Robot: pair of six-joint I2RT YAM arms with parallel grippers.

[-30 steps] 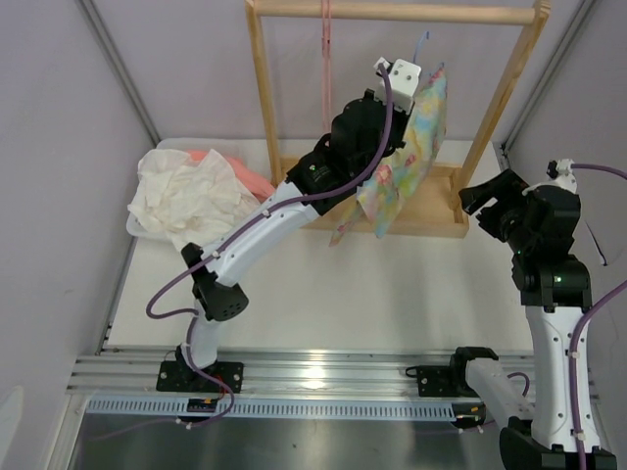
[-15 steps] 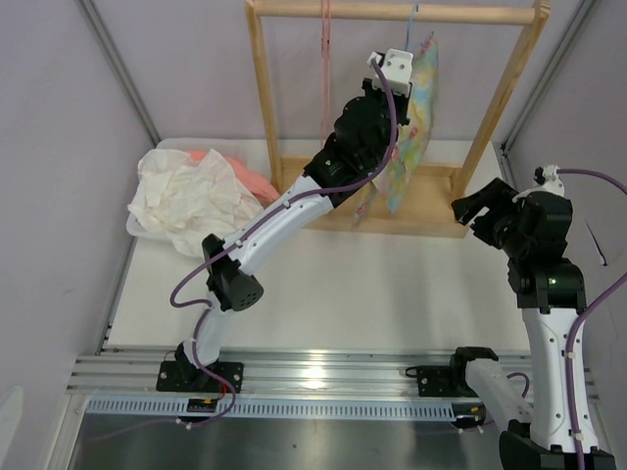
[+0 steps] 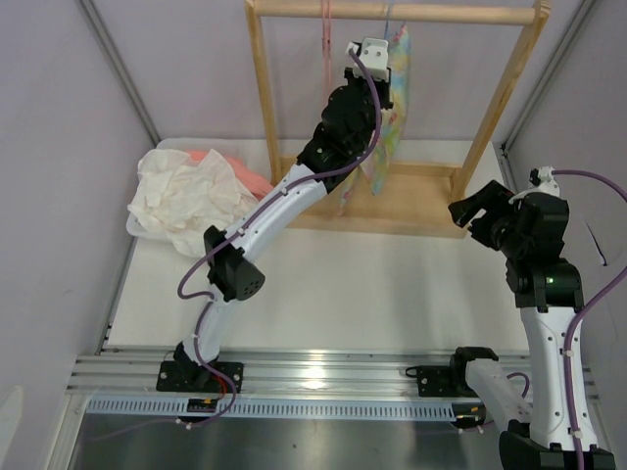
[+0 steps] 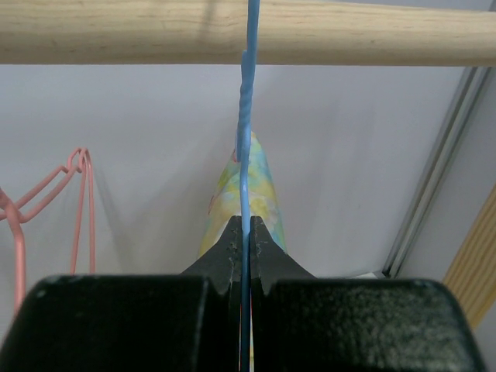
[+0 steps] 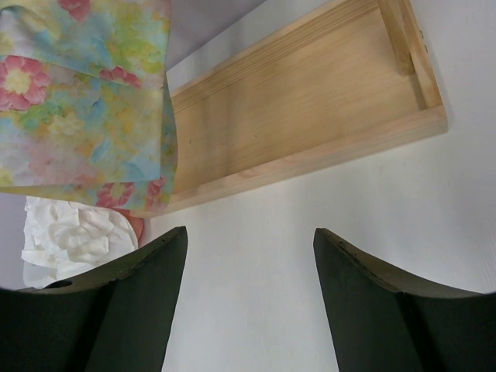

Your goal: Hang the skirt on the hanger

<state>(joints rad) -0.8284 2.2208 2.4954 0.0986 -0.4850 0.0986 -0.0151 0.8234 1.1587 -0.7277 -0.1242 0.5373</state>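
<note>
The skirt, pastel yellow and blue with pink flowers, hangs from the light blue hanger under the wooden rack's top rod. My left gripper is shut on the hanger's wire just below the hook. That wire runs straight up across the rod; its hook end is cut off by the frame. From above, the left gripper is high up beside the skirt. My right gripper stands open and empty to the right of the rack's base. In the right wrist view the skirt hangs at upper left.
A pink hanger hangs on the same rod, left of the blue one. The rack's wooden base lies on the white table. A white cloth and a salmon-pink garment are heaped at the table's left.
My left arm has moved the hanger and skirt to the top rod. The skirt now hangs straighter. The right arm has shifted slightly left.
</note>
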